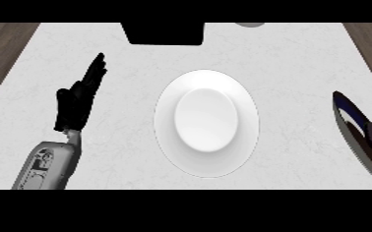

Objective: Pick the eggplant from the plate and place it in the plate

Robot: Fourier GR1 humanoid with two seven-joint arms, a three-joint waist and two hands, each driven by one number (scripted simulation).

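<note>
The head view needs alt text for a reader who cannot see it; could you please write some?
A white plate with nothing on it sits mid-counter. The left robot hand rests open at the view's left, fingers straight. A dark plate is cut off at the right edge, and a black object sits at the far edge; no eggplant shows.

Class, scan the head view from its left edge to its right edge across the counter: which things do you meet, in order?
Left hand, open with fingers up, resting → white plate at the centre → dark-rimmed plate, cut off by the right edge. No eggplant shows, and the right hand is not in view.
</note>
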